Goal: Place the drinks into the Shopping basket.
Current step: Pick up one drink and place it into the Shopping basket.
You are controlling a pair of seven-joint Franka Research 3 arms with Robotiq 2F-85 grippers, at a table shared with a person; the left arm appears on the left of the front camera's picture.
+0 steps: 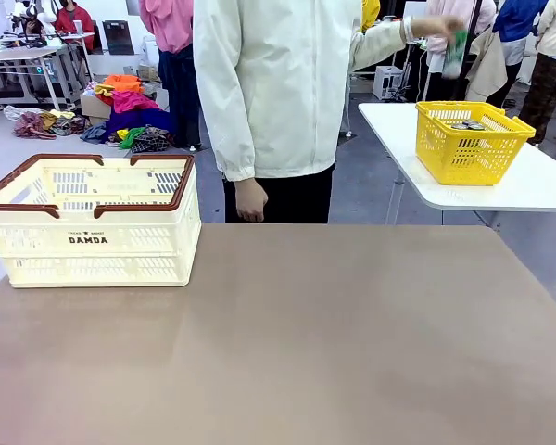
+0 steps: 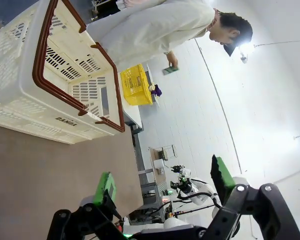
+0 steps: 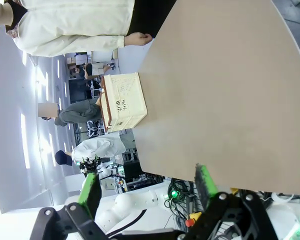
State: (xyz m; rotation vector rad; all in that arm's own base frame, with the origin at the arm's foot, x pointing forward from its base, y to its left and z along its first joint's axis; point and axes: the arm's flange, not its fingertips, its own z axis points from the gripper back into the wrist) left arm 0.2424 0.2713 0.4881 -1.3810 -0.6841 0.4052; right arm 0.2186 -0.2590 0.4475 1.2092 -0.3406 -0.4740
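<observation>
My left end effector [image 2: 163, 181] is open. Its two green pads stand wide apart with nothing between them. My right end effector [image 3: 147, 185] is open too and holds nothing. Both are up in the air on the near side of the brown counter [image 1: 306, 352].

The white basket [image 1: 102, 264] sits on the far left of the brown counter. A person [image 1: 278, 93] in a white jacket stands at the far side, in the middle. The hanging hand [image 1: 250, 199] is down by the far edge. The raised hand [image 1: 445, 26] reaches out to the far right and holds a green can [image 1: 456, 54] above the yellow basket [image 1: 468, 153]. That yellow basket stands on a white counter [image 1: 547, 185] at the far right. The green can is well apart from the white basket.
</observation>
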